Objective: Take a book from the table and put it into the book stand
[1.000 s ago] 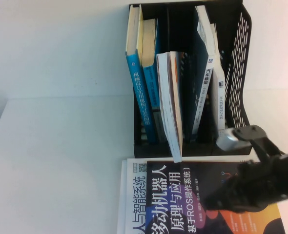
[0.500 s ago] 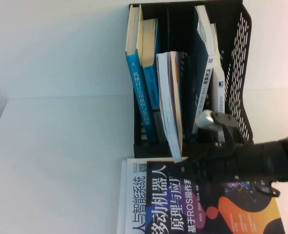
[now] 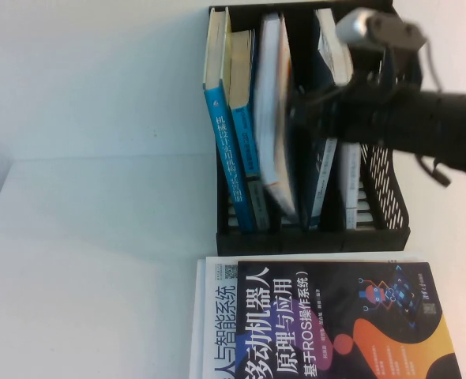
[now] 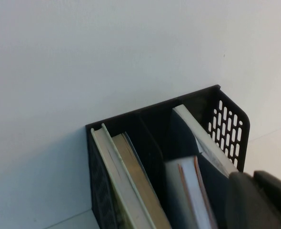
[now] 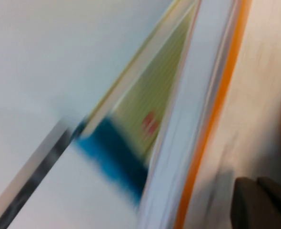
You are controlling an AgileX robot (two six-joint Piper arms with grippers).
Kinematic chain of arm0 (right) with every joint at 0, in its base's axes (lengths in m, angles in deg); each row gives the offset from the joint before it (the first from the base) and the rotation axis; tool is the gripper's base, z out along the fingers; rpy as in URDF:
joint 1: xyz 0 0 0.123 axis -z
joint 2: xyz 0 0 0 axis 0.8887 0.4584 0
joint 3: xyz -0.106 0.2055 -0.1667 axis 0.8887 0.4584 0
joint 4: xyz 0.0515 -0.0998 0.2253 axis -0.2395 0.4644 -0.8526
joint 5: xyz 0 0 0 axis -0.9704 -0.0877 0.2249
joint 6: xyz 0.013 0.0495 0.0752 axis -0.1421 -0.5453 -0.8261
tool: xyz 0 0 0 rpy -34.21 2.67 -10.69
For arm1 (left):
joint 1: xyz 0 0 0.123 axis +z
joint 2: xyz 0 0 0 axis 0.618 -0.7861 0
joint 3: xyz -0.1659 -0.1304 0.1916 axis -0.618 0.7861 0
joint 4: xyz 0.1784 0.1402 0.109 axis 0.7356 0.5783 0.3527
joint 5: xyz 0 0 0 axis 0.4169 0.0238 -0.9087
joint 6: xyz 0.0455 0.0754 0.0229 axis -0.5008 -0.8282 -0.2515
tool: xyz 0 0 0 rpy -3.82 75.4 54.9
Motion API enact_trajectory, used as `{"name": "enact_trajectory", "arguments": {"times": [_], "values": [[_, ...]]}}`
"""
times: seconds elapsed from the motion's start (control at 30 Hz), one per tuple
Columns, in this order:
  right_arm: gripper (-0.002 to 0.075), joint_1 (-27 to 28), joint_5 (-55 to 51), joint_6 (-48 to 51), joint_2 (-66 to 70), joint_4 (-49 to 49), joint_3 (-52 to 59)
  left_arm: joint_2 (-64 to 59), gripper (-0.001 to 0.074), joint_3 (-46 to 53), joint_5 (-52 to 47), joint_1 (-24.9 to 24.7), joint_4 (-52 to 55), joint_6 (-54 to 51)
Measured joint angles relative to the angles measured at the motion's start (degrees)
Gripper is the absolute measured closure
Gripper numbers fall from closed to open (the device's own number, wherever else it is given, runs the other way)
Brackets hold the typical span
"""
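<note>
The black mesh book stand (image 3: 391, 197) stands at the back of the table and holds several books. A white book with an orange edge (image 3: 272, 118) stands in its middle slot, leaning slightly. My right gripper (image 3: 302, 101) reaches over the stand from the right, its tip against that book's cover. In the right wrist view its fingers (image 5: 255, 202) are shut side by side against the pale cover (image 5: 255, 95). The left wrist view shows my left gripper (image 4: 257, 202) shut and empty, with the stand (image 4: 228, 133) and the white book (image 4: 190, 191) in front of it. The left arm is outside the high view.
Two large books lie flat at the front of the table: a dark-covered one (image 3: 336, 324) on top of a white one (image 3: 213, 316). Blue books (image 3: 229, 150) fill the stand's left slot, and dark and white ones (image 3: 332, 158) its right slots. A white wall is behind.
My right arm has risen from above the flat books to over the stand. The white book, which hung out of the stand's front, now stands further up and back in its slot.
</note>
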Motion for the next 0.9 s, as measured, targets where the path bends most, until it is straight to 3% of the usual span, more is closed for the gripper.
{"name": "enact_trajectory", "arguments": {"times": [0.13,0.3,0.6,0.9], "values": [[0.0729,0.24,5.19,3.03,-2.49,-0.71,-1.19,0.0,0.0734,0.0,-0.02,0.0,0.45,0.0],[0.0729,0.24,3.43,9.13,-7.16,-0.7,-1.05,0.0,0.0734,0.0,-0.02,0.0,0.69,0.0],[0.0729,0.13,3.14,10.11,-16.55,5.45,8.92,0.09,0.0734,0.0,-1.6,0.0,0.69,0.0],[0.0729,0.13,-12.14,10.47,-17.06,7.46,20.6,0.24,0.0734,0.0,-1.83,0.0,0.69,0.72]]}}
